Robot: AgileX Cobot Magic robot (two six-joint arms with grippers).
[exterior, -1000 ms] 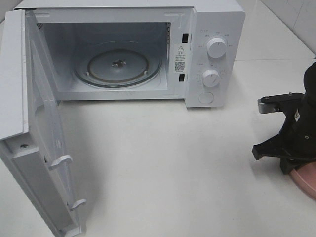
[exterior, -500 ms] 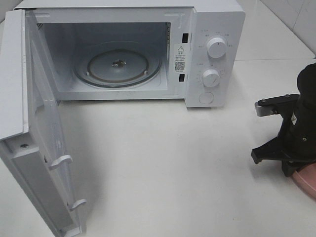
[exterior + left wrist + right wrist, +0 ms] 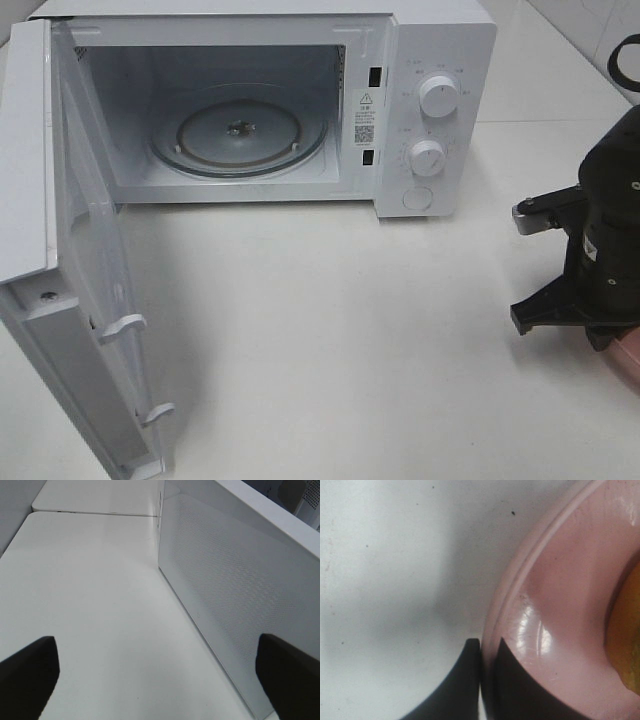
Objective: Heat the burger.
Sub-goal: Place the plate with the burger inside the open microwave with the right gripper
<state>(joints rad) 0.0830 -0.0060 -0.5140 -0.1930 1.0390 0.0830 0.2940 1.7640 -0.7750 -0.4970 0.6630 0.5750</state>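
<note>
Burger (image 3: 626,635): 1, on 1 pink plate (image 3: 560,595); 1 microwave (image 3: 440,40).

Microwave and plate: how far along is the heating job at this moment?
Done: the microwave door stands open and the turntable is bare. In hand: the right pincer is shut on the rim of the pink plate, which carries a yellowish food, probably the burger. Left: set the plate on the turntable, close the door, turn the knobs.
</note>
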